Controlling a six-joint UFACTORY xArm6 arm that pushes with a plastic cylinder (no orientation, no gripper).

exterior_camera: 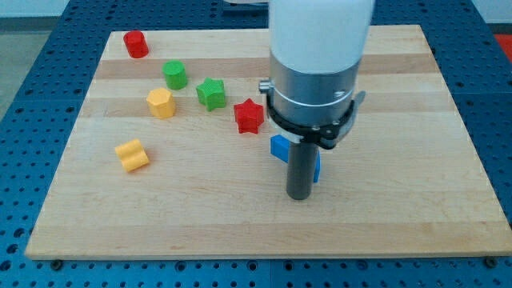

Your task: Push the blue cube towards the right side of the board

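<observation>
The blue cube (281, 148) lies near the middle of the wooden board (240, 224), mostly hidden behind my rod. Blue shows on both sides of the rod, at its left and at its right (317, 166); whether that is one block or two I cannot tell. My tip (298, 195) rests on the board just below the blue cube, touching or nearly touching it.
A red star (249, 116) lies just left above the blue cube. A green star (211, 94), green cylinder (175, 74), orange hexagonal block (161, 103), yellow block (132, 155) and red cylinder (135, 44) lie on the board's left half. The arm's wide body (318, 64) hides the board's upper middle.
</observation>
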